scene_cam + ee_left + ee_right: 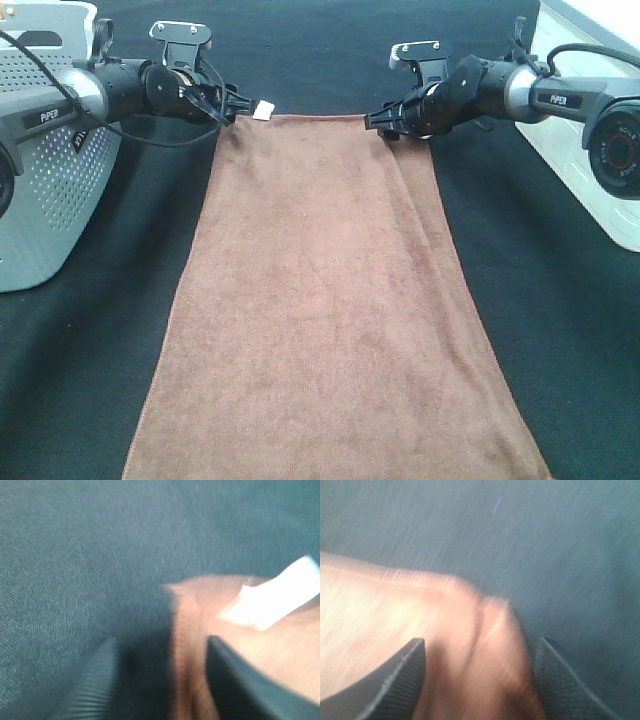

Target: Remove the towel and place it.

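From the high camera you see the towel (335, 320) spread flat down the middle of the dark desk (560, 300), its far corners at the left tool (238, 103) and right tool (378, 121). Your left wrist camera shows spread fingers (240, 680) straddling the towel's tagged corner (200, 630). Your right wrist camera shows fingers (395, 680) parted around the other corner (480, 645), pinching nothing.

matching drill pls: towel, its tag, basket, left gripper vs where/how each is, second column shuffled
Things:
1. towel
2. white tag
3. grey basket
4. left gripper

Descriptions:
A. perforated, standing at the left edge of the exterior high view
B. spread flat lengthwise on the dark cloth
C. jaws apart, at the towel's far left corner
D. small, sticking out at the towel's far left corner

Pairs: 1-B, 2-D, 3-A, 4-C
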